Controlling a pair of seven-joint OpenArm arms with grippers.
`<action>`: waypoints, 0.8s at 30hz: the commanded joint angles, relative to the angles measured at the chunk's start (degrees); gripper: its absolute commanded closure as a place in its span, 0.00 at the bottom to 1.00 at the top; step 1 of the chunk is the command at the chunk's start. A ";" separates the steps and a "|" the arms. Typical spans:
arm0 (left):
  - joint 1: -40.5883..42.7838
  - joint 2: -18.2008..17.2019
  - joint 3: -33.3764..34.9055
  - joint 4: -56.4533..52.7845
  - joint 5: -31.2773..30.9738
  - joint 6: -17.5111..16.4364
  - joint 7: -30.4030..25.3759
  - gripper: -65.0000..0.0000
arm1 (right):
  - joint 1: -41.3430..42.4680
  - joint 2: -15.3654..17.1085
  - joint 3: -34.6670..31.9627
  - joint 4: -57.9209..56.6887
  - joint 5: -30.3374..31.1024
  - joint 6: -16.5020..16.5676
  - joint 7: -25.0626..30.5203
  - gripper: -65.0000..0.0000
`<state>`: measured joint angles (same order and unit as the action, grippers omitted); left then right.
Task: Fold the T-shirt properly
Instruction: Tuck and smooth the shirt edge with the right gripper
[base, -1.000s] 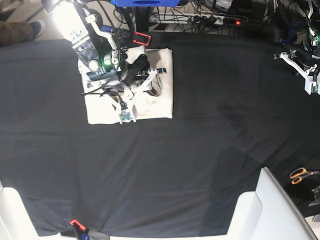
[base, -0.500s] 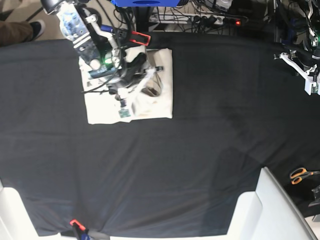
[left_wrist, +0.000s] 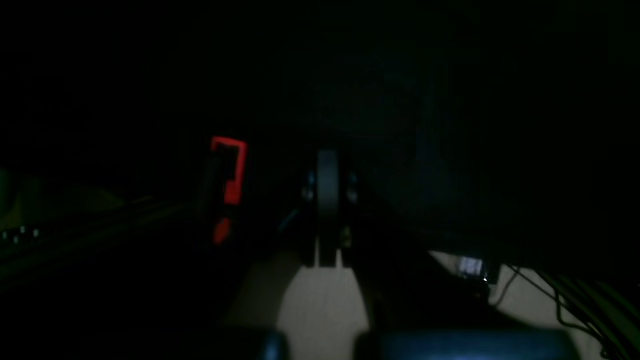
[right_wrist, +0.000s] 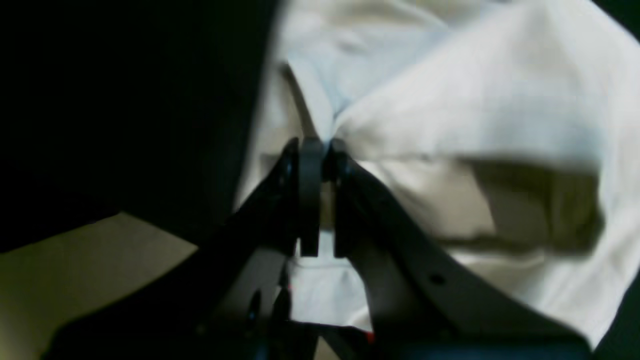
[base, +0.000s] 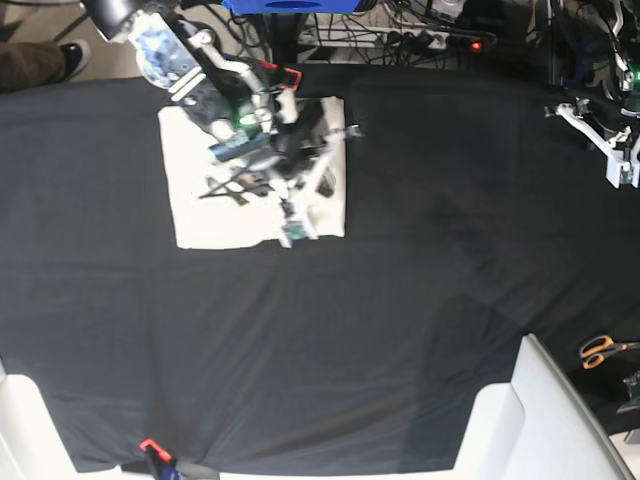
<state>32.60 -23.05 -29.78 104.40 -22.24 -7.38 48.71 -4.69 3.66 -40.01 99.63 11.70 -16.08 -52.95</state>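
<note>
The cream T-shirt (base: 210, 190) lies folded into a rectangle on the black table cloth (base: 400, 300) at the back left. My right gripper (base: 335, 150) hangs over the shirt's right part. In the right wrist view it (right_wrist: 320, 150) is shut on a raised ridge of the T-shirt (right_wrist: 450, 110), and the cloth bunches into folds around the fingertips. My left gripper (base: 600, 140) is far off at the table's right edge, away from the shirt. The left wrist view is very dark; the left gripper (left_wrist: 327, 170) looks shut and empty over the black cloth.
A red clamp (base: 285, 76) grips the table's back edge beside the shirt and also shows in the right wrist view. Orange-handled scissors (base: 600, 350) lie at the right edge. White blocks stand at the front right (base: 545, 420) and front left (base: 25, 430).
My right arm has swung to the right across the shirt, from its middle to its right part, with cloth pinched. The left arm has not moved.
</note>
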 joint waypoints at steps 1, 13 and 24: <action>0.15 -0.91 -0.51 0.70 0.31 0.30 -0.84 1.00 | 1.39 -0.10 -0.91 0.89 0.03 0.03 0.77 1.00; 0.41 -0.91 -0.42 0.70 0.31 0.30 -0.84 1.00 | 7.99 -0.19 -3.20 -3.77 0.03 0.03 1.12 1.00; 0.24 -0.29 -0.42 0.70 0.31 0.30 -0.84 1.00 | 9.83 -2.47 -3.20 -6.67 0.03 0.03 1.30 0.99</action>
<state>32.64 -22.79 -29.78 104.40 -22.26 -7.35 48.64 4.27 1.65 -43.35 92.25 11.62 -16.08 -52.47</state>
